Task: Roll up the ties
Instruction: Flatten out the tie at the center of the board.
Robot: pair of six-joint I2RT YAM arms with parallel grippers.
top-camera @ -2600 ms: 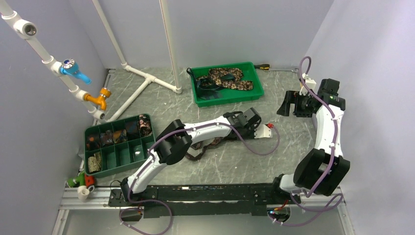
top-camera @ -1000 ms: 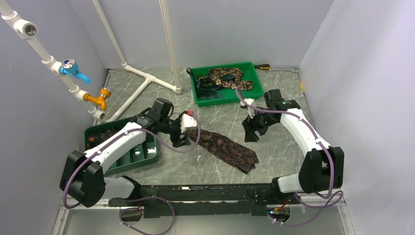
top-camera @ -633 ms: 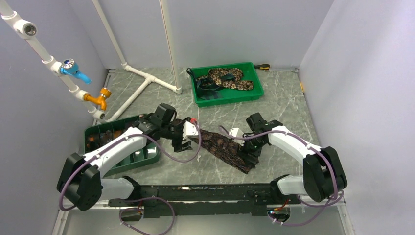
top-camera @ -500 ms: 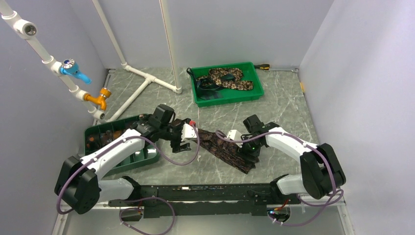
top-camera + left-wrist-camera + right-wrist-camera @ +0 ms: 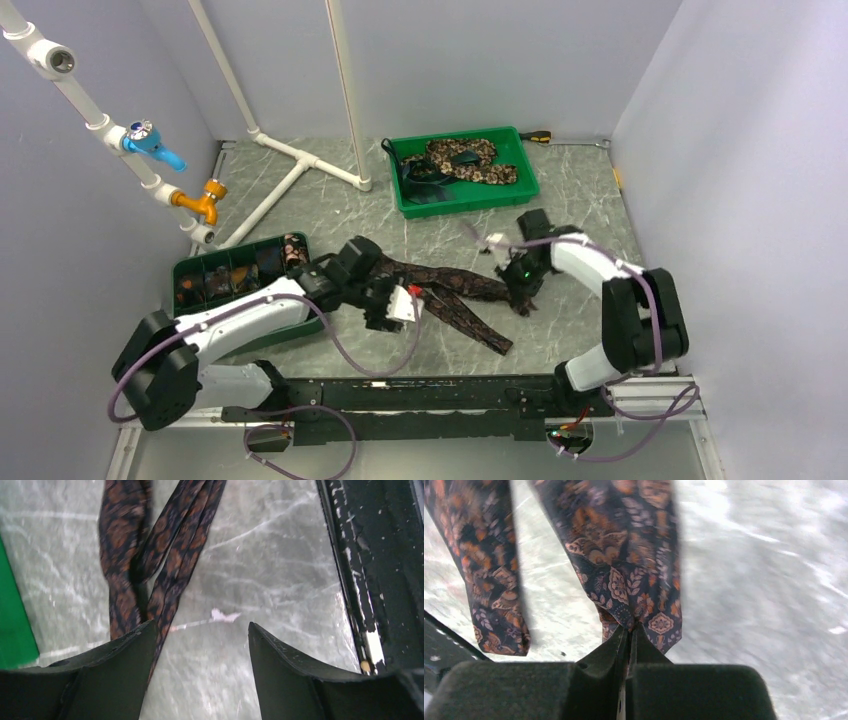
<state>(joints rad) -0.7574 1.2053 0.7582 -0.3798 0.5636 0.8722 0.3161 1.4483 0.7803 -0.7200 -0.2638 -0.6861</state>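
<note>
1. A dark patterned tie (image 5: pixel 452 281) lay unrolled in the middle of the grey marbled table (image 5: pixel 330 205). It was folded into two loose strands, one running toward the right arm and one angling toward the near edge.
2. The right gripper (image 5: pixel 629 630) was pinched shut on the tie's cloth at the right-hand end of the far strand, and the fabric stretched away from its closed fingers.
3. The left gripper (image 5: pixel 200 632) stood wide open and held nothing. It hung over bare table just beside the two strands, near the left part of the tie.
4. At the back, a green tray (image 5: pixel 470 208) held more ties (image 5: pixel 470 160) in a loose, unrolled heap.
5. At the left, the far row of a green compartment box (image 5: pixel 182 300) held dark bundles (image 5: pixel 240 270) that looked like finished rolls, though they were too small to be sure.
6. The job appeared to be partway through. No roll had been started on the table tie, which seemed to be at the laying-out stage. It had yet to be straightened, rolled and boxed, and the heap in the tray waited after it.
</note>
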